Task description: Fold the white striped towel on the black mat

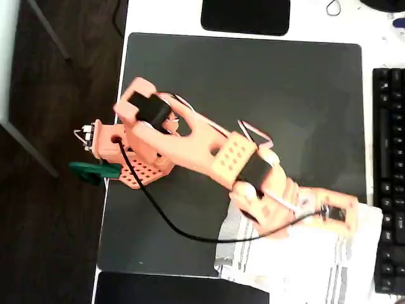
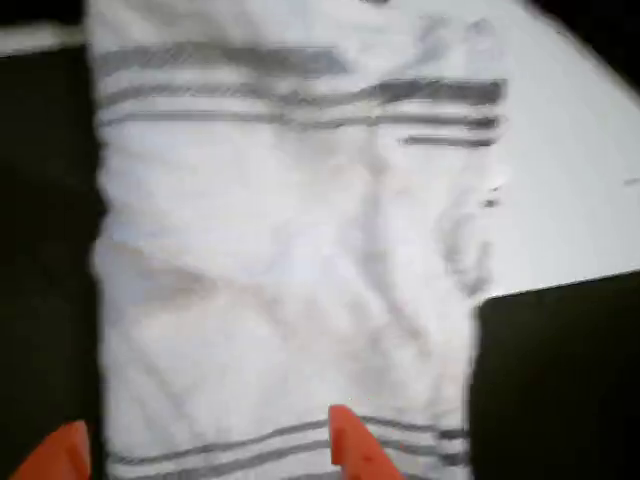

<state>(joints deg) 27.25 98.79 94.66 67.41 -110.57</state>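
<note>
In the overhead view, the orange arm point(image 1: 190, 142) reaches from the left across the black mat point(image 1: 253, 95) to the white striped towel point(image 1: 304, 259), which lies crumpled at the mat's lower right corner, partly on the white desk point(image 1: 164, 16). In the wrist view, the fingers point(image 2: 350, 445) are spread apart over the towel's near striped edge, grasping nothing.

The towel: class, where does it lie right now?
In the overhead view the towel lies at the lower right, over the mat's corner, beside the keyboard.

Towel point(image 2: 290, 260) off-white, grey stripe bands seen near two opposite edges. Mat point(image 1: 253, 95) dark grey-black, plain. Arm point(image 1: 209, 152) printed in salmon-orange, fingertips point(image 2: 350, 445) brighter orange.
</note>
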